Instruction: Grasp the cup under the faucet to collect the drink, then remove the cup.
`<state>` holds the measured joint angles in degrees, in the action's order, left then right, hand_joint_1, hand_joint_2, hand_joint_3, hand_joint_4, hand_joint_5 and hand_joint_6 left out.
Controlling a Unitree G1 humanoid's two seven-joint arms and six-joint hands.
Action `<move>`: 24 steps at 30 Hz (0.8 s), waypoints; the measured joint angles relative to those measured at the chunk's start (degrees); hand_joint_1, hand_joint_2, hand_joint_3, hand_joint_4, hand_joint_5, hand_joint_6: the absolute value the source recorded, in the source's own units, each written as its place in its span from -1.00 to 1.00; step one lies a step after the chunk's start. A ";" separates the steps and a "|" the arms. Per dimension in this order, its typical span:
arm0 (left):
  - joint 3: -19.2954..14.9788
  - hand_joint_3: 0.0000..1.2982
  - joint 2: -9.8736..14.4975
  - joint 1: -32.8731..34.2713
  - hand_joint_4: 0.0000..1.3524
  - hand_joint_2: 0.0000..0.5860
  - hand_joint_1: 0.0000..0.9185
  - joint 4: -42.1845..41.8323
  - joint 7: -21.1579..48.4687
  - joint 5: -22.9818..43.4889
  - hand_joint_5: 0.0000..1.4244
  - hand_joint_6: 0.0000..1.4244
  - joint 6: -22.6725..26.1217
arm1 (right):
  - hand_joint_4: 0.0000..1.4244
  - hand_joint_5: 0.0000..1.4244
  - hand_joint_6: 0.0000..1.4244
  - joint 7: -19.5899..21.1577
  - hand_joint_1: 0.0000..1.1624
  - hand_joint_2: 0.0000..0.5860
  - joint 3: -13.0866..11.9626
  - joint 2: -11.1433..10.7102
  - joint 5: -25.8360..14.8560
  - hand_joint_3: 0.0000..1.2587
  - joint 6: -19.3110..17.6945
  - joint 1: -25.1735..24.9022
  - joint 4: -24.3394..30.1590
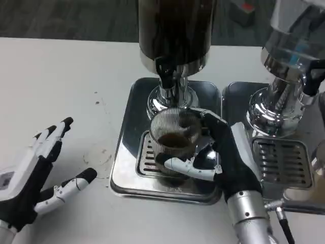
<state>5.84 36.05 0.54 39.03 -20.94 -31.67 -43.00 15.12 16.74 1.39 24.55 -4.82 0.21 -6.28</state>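
One cup (174,137) under faucet (165,76), right hand (223,155) fingers holding it; left hand (33,170) fingers wide; two dispensers.

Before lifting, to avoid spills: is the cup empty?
No. The cup holds dark drink, partly filled, upright in the right hand.

Seen from above: white tabletop (61,71) carrying a drink dispenser (175,30) with dark liquid in its tank, black-handled faucet (165,73) pointing down. Directly beneath, a ribbed clear cup (175,134) standing on the slotted drip tray (147,157), brown drink inside. Right hand (218,157) wrapped around the cup from the right, fingers curling across its front. Left hand (38,170) hovering over bare tabletop well to the left, fingers spread, holding nothing. Second dispenser (289,66) on its own tray at right.
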 measured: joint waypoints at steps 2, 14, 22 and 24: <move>-0.01 -1.00 0.00 -0.13 -1.00 -0.44 -1.00 -0.83 -0.27 -0.58 -1.00 -1.00 0.24 | -0.14 0.07 0.38 -0.38 0.93 -0.40 -0.14 -0.14 -0.01 -0.17 0.00 0.40 0.66; -0.80 -1.00 0.08 -9.80 -1.00 -0.50 -1.00 -15.79 -8.28 -9.31 -1.00 -1.00 8.50 | -0.14 0.07 0.39 -4.09 0.94 -0.40 0.27 -2.41 0.11 -0.17 -0.01 5.34 7.75; -1.47 -1.00 2.27 -15.33 -1.00 -0.51 -1.00 -19.94 -8.26 -9.71 -1.00 -1.00 10.42 | -0.14 0.07 0.39 -5.71 0.93 -0.38 1.49 -4.20 0.28 -0.17 -0.43 9.39 12.47; -1.60 -1.00 2.79 -16.76 -1.00 -0.51 -1.00 -20.56 -8.32 -9.89 -1.00 -1.00 10.31 | -0.14 0.07 0.39 -6.72 0.93 -0.37 1.86 -4.48 0.05 -0.17 -0.45 10.20 13.67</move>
<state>4.23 38.84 -16.22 18.48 -29.26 -41.56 -32.69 8.40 18.60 -3.09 24.60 -5.27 10.40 7.38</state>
